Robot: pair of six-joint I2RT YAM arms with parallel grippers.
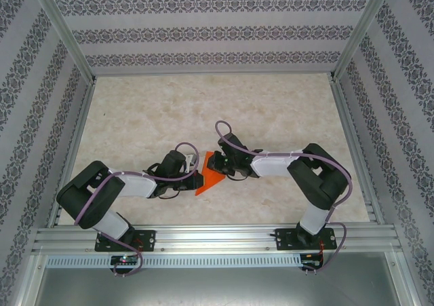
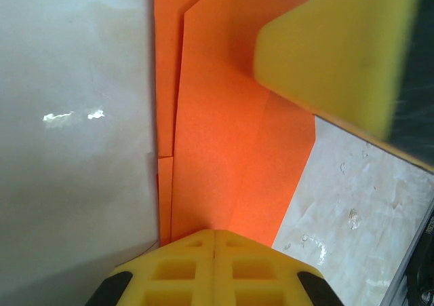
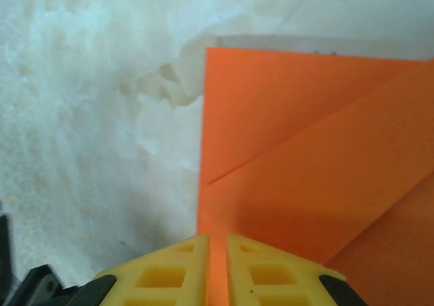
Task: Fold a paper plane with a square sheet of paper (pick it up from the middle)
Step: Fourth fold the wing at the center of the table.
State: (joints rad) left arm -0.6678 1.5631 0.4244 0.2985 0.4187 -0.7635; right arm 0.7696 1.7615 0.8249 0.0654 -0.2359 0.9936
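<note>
Left gripper (image 1: 194, 178) first: it's low on the table (image 1: 271, 109), at the paper's 9 o'clock edge. On its own wrist camera the two yellow fingers (image 2: 169, 272) are pressed flat together with only a seam between them. The orange runs right up to their tips, but I cannot tell whether an edge is nipped in that seam.

Moving across, the square sheet of paper (image 1: 207, 179) lies a touch toward 6 o'clock from the table's middle, and it isn't lying as a plain square. From above it reads as a narrow wedge with its point at 7 o'clock. The left wrist view shows overlapping layers (image 2: 217, 129) with long creases. The right wrist view shows a diagonal flap (image 3: 325, 184) laid over the layer beneath.

On to the right gripper (image 1: 216, 163), at the wedge's 1 o'clock. It's slightly open, with a thin line of orange between its fingers (image 3: 271, 272), so it isn't pinching the sheet. One of its yellow fingers (image 2: 332, 48) shows at 2 o'clock in the left wrist view, over the paper.

My read: the early folds are in and the shape is narrowing, but this is no finished dart. Wing folds and final creasing look outstanding.
</note>
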